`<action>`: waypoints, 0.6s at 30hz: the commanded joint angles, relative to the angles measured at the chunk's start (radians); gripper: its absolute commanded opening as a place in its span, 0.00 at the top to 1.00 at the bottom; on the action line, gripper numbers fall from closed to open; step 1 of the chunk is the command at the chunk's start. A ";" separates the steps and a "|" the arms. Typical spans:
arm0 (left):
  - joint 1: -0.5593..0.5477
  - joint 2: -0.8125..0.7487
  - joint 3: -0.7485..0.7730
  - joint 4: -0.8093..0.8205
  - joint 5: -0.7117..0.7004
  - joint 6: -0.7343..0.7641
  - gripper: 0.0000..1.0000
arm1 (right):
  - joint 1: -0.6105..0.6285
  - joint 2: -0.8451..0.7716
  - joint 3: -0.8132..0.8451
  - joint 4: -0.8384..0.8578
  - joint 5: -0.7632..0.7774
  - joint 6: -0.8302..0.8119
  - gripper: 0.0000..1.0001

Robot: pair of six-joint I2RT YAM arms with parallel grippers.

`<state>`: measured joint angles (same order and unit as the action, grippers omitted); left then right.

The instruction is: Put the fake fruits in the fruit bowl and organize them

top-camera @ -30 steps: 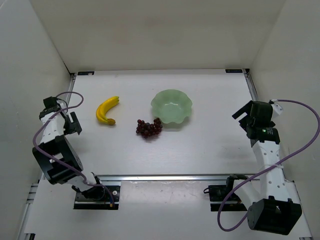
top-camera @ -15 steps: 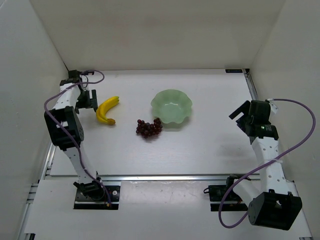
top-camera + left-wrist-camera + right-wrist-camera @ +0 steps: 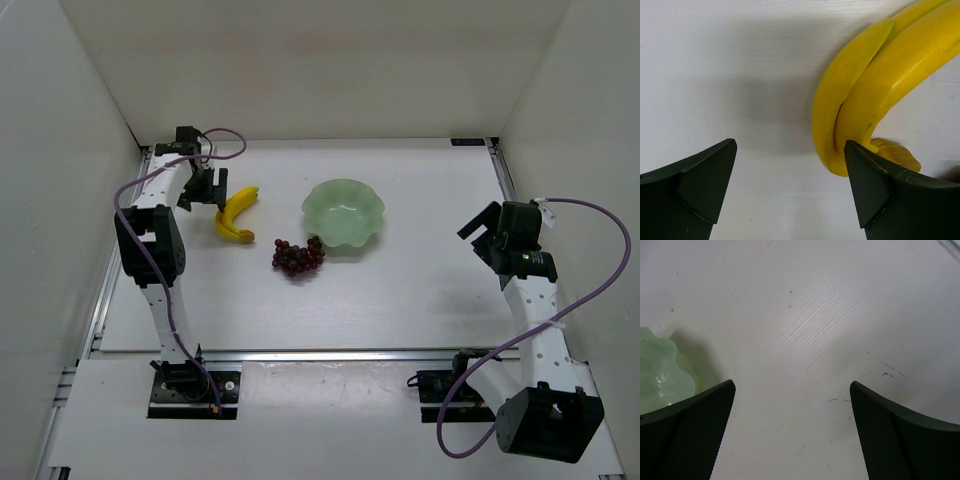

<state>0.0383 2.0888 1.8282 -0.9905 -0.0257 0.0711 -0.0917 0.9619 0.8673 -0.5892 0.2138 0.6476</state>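
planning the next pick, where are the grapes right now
In the top view the grapes lie on the table just near-left of the green bowl, with the banana bunch further left.

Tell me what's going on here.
The left gripper is open at the banana, which lies close by one finger and is not yet gripped. The grapes lie on the table beside the bowl, which is empty. The right gripper hangs open to the bowl's right, holding nothing.
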 commanded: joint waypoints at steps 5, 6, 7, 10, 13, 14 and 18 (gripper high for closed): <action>-0.087 -0.101 0.026 0.039 0.012 0.016 0.00 | -0.003 -0.008 0.002 0.009 -0.011 -0.008 0.01; -0.087 -0.092 0.026 0.039 0.012 0.016 0.00 | -0.003 -0.008 0.002 0.009 -0.011 -0.008 0.01; -0.103 -0.092 0.035 0.039 0.000 0.016 0.00 | -0.003 -0.008 0.002 0.009 -0.011 -0.008 0.01; -0.133 -0.081 0.036 0.039 0.000 0.016 0.00 | -0.003 0.001 0.022 0.009 -0.011 -0.017 0.01; -0.158 -0.070 0.046 0.039 -0.020 0.016 0.00 | -0.003 0.001 0.022 0.009 -0.011 -0.017 0.01; -0.172 -0.055 0.055 0.039 -0.020 0.016 0.00 | -0.003 0.001 0.022 0.009 -0.011 -0.017 0.01; -0.193 0.025 0.077 0.029 -0.130 0.016 0.00 | -0.003 0.011 0.032 0.009 -0.011 -0.017 0.01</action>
<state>-0.1471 2.0819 1.8622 -0.9665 -0.0715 0.0822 -0.0917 0.9642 0.8677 -0.5892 0.2062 0.6456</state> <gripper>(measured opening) 0.998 0.992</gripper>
